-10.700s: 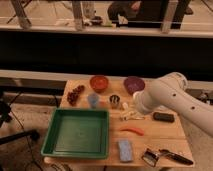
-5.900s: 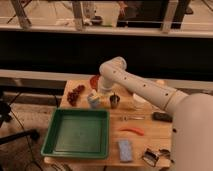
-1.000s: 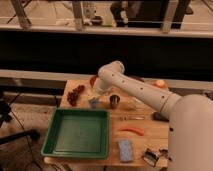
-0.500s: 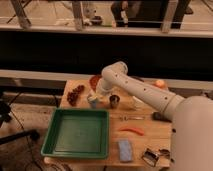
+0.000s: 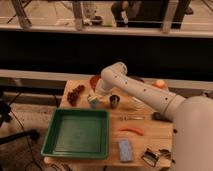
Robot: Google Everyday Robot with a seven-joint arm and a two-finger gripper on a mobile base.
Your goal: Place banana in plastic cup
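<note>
The robot's claw [image 5: 94, 96] hangs low over the back left part of the wooden surface [image 5: 150, 136], right above the mouth of the small blue-grey plastic cup [image 5: 93, 103]. From where I stand, how wide the claw is open cannot be told. A pale sliver that looks like the banana [image 5: 91, 97] shows at the claw's tip, at the cup's rim. Whether it is already inside the cup or still in the claw's hold cannot be told either.

The white arm [image 5: 135, 90] rises from the claw to a bend above the cup, then slopes down to the right into the robot's bulky white body at the lower right of the scene.

Just to the right of the plastic cup stands a shiny dark metal cup [image 5: 114, 100], close by but apart from it. Behind the claw a red bowl [image 5: 94, 80] is partly hidden by the arm. To the left of the plastic cup lies a cluster of dark red fruit [image 5: 76, 94].

A green tray [image 5: 55, 145] fills the front left of the surface. To its right lie an orange-red curved piece [image 5: 131, 130] and, nearer the front edge, a blue sponge [image 5: 125, 150]. A small orange round thing [image 5: 159, 84] sits at the back right, beyond the arm.
</note>
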